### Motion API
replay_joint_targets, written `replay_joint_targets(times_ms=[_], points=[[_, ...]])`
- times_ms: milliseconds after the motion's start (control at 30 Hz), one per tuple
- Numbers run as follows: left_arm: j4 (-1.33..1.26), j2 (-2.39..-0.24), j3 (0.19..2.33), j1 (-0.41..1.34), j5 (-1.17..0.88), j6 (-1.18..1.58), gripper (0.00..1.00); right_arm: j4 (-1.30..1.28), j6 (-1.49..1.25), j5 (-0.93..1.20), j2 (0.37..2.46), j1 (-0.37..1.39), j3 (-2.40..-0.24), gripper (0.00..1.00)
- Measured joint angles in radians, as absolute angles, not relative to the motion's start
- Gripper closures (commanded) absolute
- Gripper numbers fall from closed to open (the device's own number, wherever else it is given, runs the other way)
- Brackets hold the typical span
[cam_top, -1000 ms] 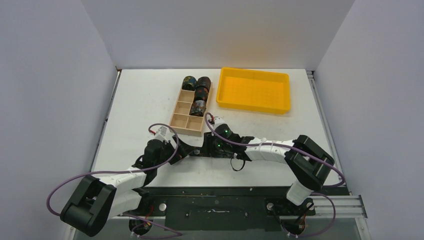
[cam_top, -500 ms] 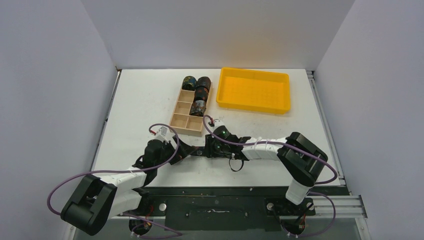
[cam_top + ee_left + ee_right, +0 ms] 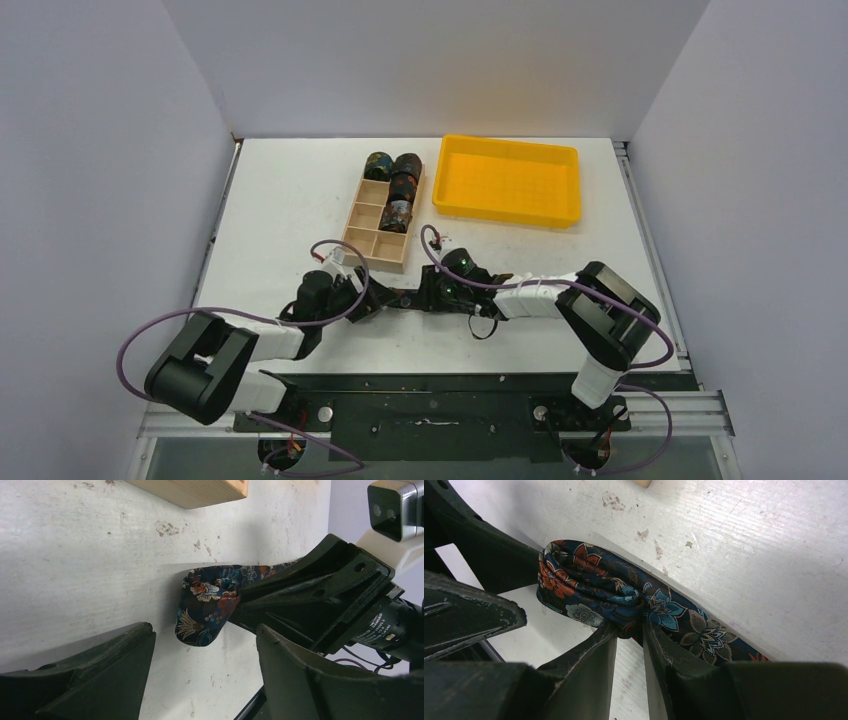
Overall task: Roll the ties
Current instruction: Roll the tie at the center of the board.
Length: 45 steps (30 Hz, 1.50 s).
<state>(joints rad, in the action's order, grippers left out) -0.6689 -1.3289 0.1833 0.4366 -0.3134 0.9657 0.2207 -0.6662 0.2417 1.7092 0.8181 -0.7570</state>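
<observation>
The right gripper (image 3: 630, 630) was pinched onto the folded end of the floral necktie (image 3: 589, 580); the left gripper (image 3: 202, 635) stood jaws apart astride that same end. The necktie lay on the white table (image 3: 280, 200) just in front of the wooden compartment box (image 3: 365, 245). Judged light, limp and slick, it would likely unroll unless gripped across the full width of the fold
</observation>
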Motion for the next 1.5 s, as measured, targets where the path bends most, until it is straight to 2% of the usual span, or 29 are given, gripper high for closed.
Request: replay_joint_targets(times_ms=[167, 533, 900, 1333, 1500], points=[[-0.662, -1.411, 0.248, 0.437, -0.351, 0.950, 0.36, 0.253, -0.667, 0.299, 1.709, 0.785, -0.736, 0.74], [-0.598, -1.426, 0.291, 0.442, -0.353, 0.878, 0.38, 0.269, -0.666, 0.377, 1.710, 0.738, -0.721, 0.76], [-0.781, -1.541, 0.292, 0.458, -0.386, 0.885, 0.42, 0.276, -0.665, 0.402, 1.711, 0.731, -0.717, 0.77], [-0.990, -1.674, 0.253, 0.481, -0.408, 0.934, 0.74, 0.273, -0.665, 0.410, 1.712, 0.727, -0.717, 0.77], [-1.043, -1.705, 0.230, 0.481, -0.418, 0.957, 0.97, 0.271, -0.667, 0.416, 1.712, 0.727, -0.717, 0.75]])
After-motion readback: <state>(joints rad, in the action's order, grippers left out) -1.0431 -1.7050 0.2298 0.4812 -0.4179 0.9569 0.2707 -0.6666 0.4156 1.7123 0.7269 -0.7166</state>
